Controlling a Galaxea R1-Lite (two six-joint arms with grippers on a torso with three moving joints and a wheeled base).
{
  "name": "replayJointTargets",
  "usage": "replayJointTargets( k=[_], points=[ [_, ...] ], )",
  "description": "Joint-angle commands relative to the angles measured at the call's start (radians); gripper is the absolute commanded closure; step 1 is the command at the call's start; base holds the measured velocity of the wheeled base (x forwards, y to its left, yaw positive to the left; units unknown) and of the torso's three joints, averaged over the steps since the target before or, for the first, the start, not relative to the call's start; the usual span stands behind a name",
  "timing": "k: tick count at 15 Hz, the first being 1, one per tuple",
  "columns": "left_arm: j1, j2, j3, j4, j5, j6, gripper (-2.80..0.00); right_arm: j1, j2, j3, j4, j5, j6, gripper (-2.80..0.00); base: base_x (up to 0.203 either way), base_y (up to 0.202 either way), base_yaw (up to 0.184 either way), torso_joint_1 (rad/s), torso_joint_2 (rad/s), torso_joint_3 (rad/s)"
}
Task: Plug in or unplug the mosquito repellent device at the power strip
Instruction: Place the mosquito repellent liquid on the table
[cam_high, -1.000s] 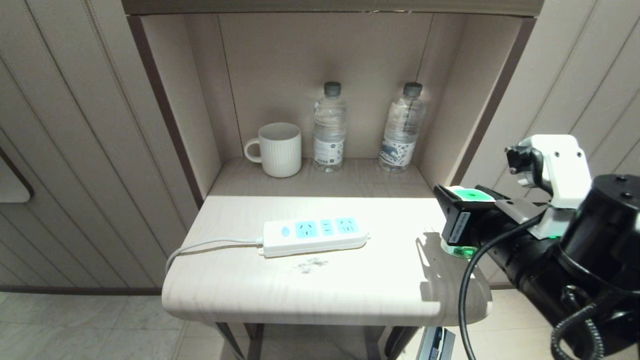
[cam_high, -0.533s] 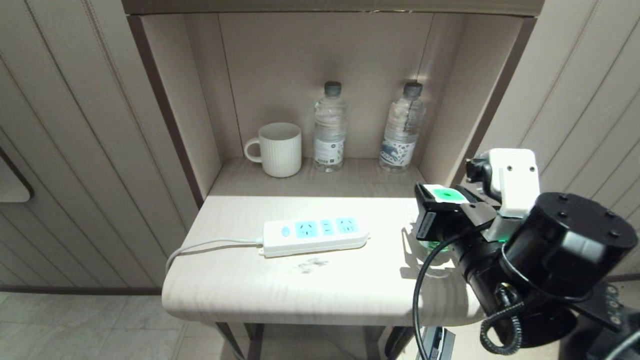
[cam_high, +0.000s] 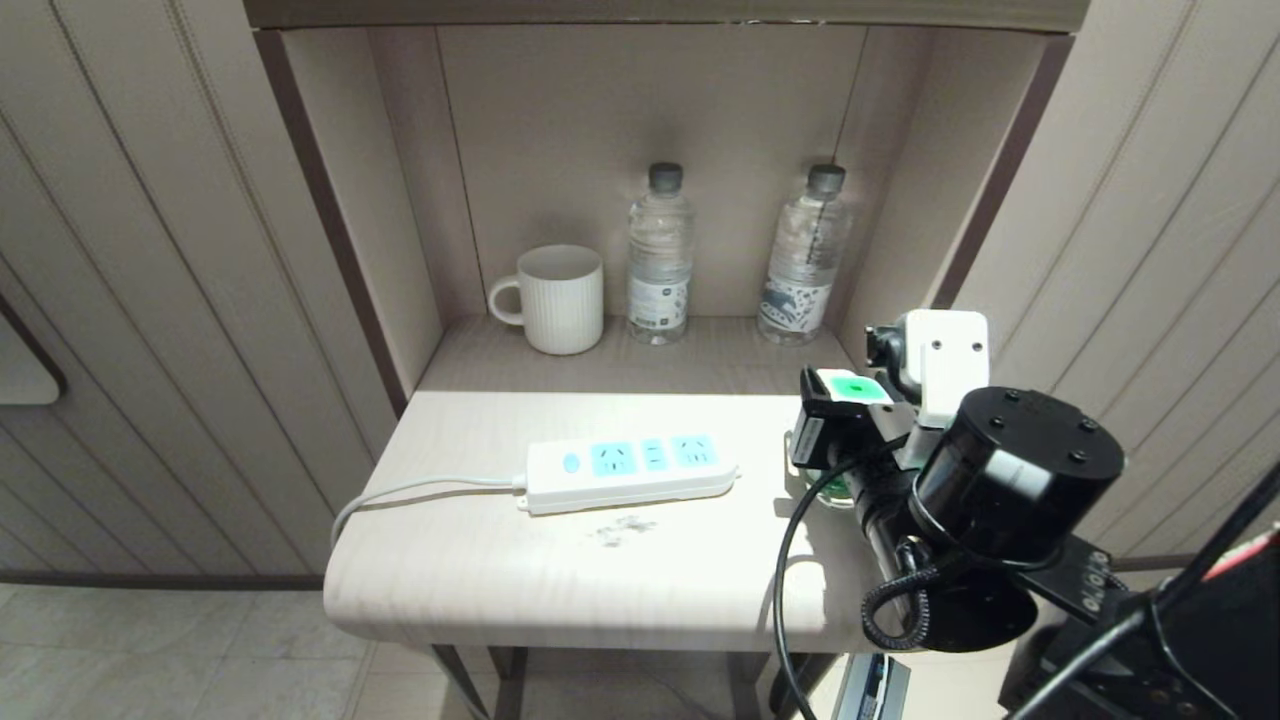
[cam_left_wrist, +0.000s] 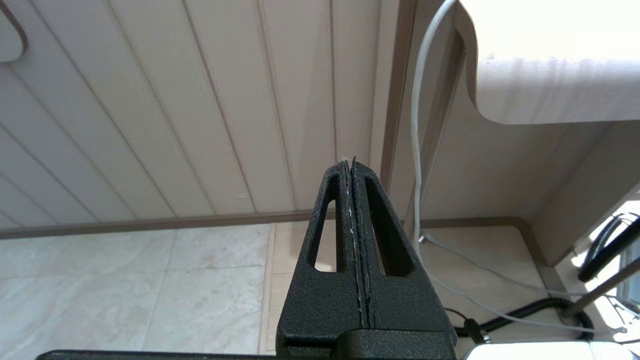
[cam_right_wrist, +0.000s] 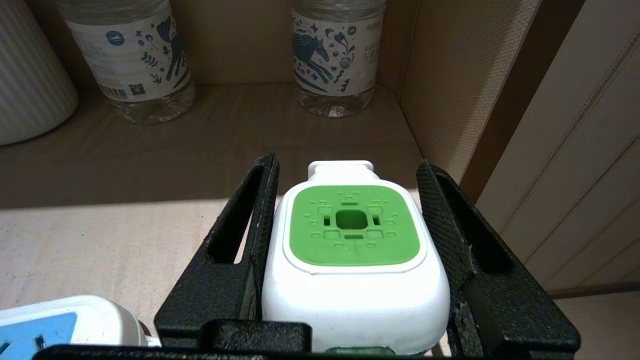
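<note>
My right gripper (cam_high: 832, 402) is shut on the mosquito repellent device (cam_high: 852, 387), whose white head with a green centre (cam_right_wrist: 352, 225) sits between the black fingers (cam_right_wrist: 250, 215). Its green bottle (cam_high: 830, 490) hangs low over the right part of the table (cam_high: 600, 570); I cannot tell whether it touches. The white power strip (cam_high: 630, 470) with light-blue sockets lies flat to the device's left, apart from it, and one end (cam_right_wrist: 45, 320) shows in the right wrist view. Nothing is plugged into it. My left gripper (cam_left_wrist: 350, 162) is shut and empty, parked low beside the table.
A white ribbed mug (cam_high: 555, 298) and two clear water bottles (cam_high: 658, 255) (cam_high: 803, 255) stand at the back of the niche. The niche's right wall (cam_high: 900, 240) is close to my right arm. The strip's cord (cam_high: 420, 490) trails off the table's left edge.
My right gripper has carried the device leftward from the table's right edge, closer to the power strip. The strip, mug and bottles have not moved.
</note>
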Motion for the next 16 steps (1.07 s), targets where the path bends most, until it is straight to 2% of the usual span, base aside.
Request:
replayJointTargets(
  k=[1, 8, 9, 16],
  points=[
    [-0.001, 0.000, 0.000, 0.000, 0.000, 0.000, 0.00, -0.002, 0.020, -0.021, -0.005, -0.004, -0.009, 0.00, 0.000, 0.000, 0.000, 0.000, 0.00, 0.000],
    [0.000, 0.000, 0.000, 0.000, 0.000, 0.000, 0.00, -0.002, 0.024, -0.044, -0.007, -0.004, -0.027, 0.00, 0.000, 0.000, 0.000, 0.000, 0.00, 0.000],
    [0.000, 0.000, 0.000, 0.000, 0.000, 0.000, 0.00, -0.003, 0.024, -0.043, -0.007, -0.004, -0.027, -2.80, 0.000, 0.000, 0.000, 0.000, 0.00, 0.000],
    [0.000, 0.000, 0.000, 0.000, 0.000, 0.000, 0.00, -0.002, -0.031, -0.018, -0.004, -0.004, -0.052, -2.80, 0.000, 0.000, 0.000, 0.000, 0.00, 0.000]
  ],
)
